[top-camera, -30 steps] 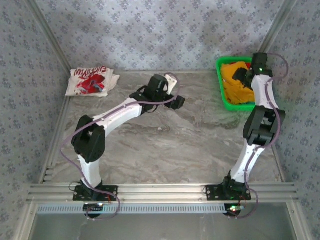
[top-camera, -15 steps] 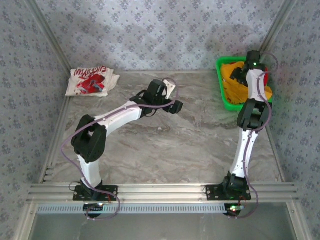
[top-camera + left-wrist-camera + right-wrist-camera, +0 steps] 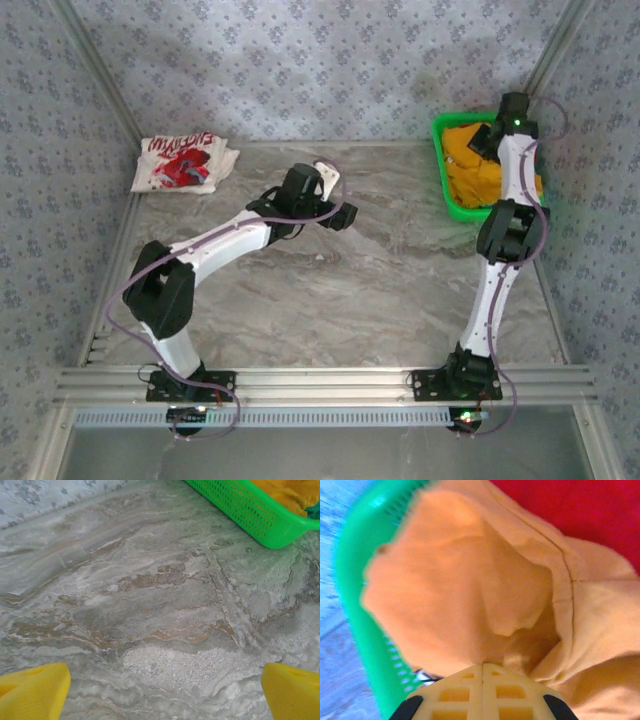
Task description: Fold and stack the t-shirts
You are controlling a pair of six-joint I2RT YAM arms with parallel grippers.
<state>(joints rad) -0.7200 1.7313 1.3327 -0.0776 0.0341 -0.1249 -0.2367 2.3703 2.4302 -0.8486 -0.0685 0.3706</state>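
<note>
top: high, looks down | left wrist: low over grey marble table (image 3: pixel 150 605) | right wrist: very close | shared: green plastic basket (image 3: pixel 441 172)

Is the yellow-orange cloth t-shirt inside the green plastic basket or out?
Inside: the yellow-orange cloth t-shirt lies within the green plastic basket.

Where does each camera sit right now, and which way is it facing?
Top external: above and behind the bases, looking down on the marbled table; both arms show, left gripper over the table, right gripper over the green plastic basket.
Left wrist: on the left arm, facing across the table to the basket's corner; its yellow fingertips stand wide apart.
Right wrist: on the right arm, close on the yellow-orange cloth t-shirt in the basket, red cloth beyond; its fingers meet on the shirt.
Shared: all three show the basket.
</note>
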